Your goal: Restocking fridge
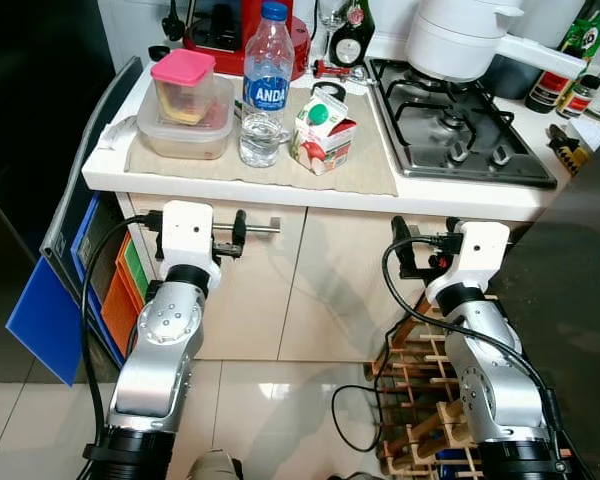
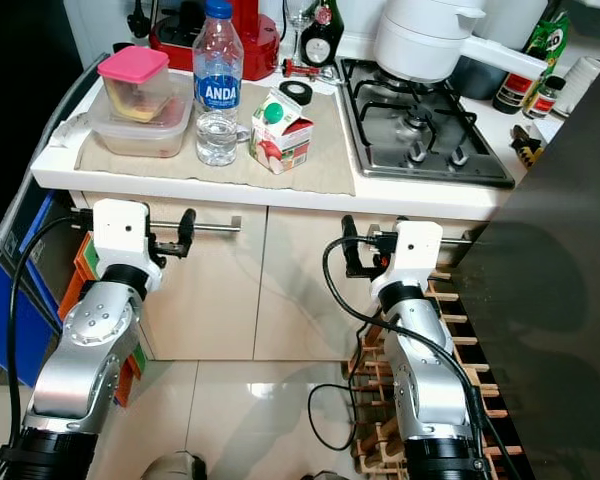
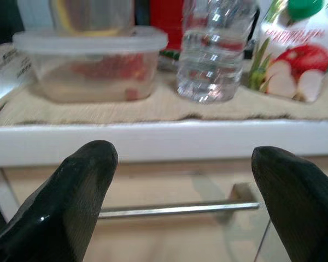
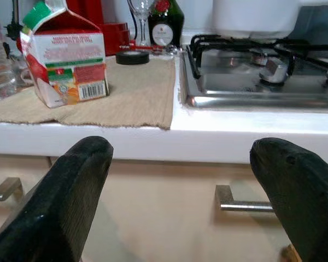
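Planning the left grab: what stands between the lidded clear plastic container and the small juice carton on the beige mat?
The clear water bottle with blue label, seen in the left eye view.

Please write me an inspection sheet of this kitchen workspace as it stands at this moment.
Surface: white counter with a beige mat.
Job's things: water bottle, juice carton, pink-lidded tub stacked on a clear container, all on the mat.
Clutter: tape roll, dark bottle, red appliance, white pot on the hob.
Grippers: left gripper and right gripper open, below counter edge, empty.
Cables: black cable looping over the floor.
Surroundings: wooden rack, blue panel, drawer handle.
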Controlling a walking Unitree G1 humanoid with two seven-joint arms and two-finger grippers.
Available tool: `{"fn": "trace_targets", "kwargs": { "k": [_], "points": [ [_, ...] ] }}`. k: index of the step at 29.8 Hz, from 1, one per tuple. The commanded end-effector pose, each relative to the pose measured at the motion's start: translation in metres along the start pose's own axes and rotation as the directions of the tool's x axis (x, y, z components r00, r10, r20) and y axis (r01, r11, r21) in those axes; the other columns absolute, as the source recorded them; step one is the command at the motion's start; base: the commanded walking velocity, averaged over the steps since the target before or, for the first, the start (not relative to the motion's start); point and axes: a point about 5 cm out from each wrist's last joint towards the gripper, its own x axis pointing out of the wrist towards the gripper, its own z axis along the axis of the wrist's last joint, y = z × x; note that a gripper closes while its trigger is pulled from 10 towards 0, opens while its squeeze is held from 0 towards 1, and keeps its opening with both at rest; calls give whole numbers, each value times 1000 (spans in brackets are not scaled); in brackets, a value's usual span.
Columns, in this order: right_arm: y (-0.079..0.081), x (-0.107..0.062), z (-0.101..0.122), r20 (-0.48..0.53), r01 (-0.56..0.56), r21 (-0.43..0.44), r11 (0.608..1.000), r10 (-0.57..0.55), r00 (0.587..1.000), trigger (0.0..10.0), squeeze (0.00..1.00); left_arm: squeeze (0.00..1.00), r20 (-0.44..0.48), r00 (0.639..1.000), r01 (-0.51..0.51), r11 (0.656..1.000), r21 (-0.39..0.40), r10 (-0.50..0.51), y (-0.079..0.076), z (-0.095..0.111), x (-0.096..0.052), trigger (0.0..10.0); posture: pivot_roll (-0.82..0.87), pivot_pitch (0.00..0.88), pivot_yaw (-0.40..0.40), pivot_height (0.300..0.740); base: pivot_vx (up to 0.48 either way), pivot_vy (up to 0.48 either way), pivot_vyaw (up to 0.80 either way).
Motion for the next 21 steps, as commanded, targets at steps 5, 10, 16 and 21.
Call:
{"fn": "trace_targets", "kwargs": {
  "k": [5,10,16,21],
  "points": [
    [-10,1,-1,1,44,-12,999,-44,999,10000,0,0,25,999,30,1000,-3,-30,-9,6,13,10000,83,0,-60,740,0,0,0],
    [-12,1,-3,-5,61,-11,998,-61,998,10000,0,0,53,997,52,999,18,-52,-12,11,22,10000,73,0,-43,740,-173,0,0],
    [-14,2,-5,-5,76,-6,997,-76,997,10000,0,0,48,997,57,998,22,-58,-12,9,25,10000,73,0,-36,740,-330,0,0],
    [-14,2,-6,-7,76,-7,997,-76,997,10000,0,0,48,997,55,998,20,-56,-11,9,26,10000,73,0,-35,740,-330,0,0]
  ]
}}
